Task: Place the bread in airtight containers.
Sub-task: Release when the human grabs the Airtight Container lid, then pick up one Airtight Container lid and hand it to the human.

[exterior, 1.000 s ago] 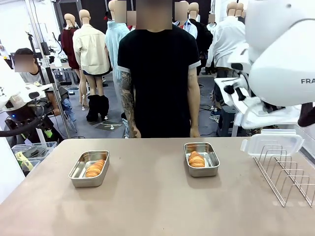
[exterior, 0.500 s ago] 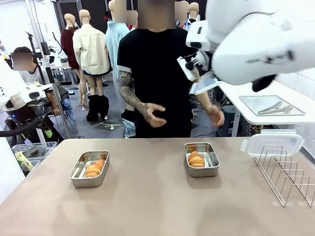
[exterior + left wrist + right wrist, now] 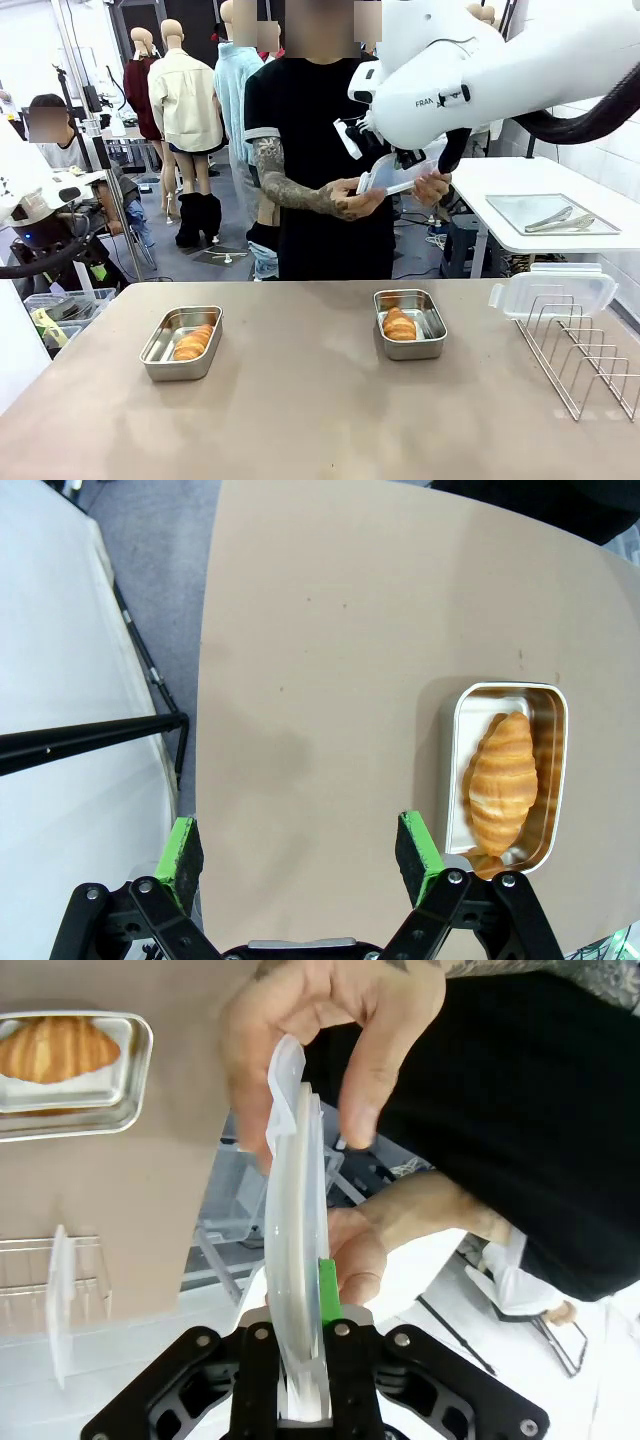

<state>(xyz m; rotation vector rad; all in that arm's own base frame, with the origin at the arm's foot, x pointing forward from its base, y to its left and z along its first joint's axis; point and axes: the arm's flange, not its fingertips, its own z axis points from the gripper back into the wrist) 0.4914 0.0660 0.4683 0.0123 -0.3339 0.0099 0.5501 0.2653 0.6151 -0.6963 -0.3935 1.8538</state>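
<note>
Right gripper (image 3: 300,1305) clamped on a clear lid (image 3: 293,1190), person's hand (image 3: 320,1030) pinching its top edge at upper centre, left gripper (image 3: 300,852) spread wide at bottom of frame, bread (image 3: 500,780) in steel container (image 3: 548,712) at lower right

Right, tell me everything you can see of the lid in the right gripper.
Clear, faintly milky plastic lid, flat with a raised rim. It is held up in the air past the far edge of the table. The right gripper is shut on one end; the person's one hand pinches the far end, the other hand touches its side.
</note>
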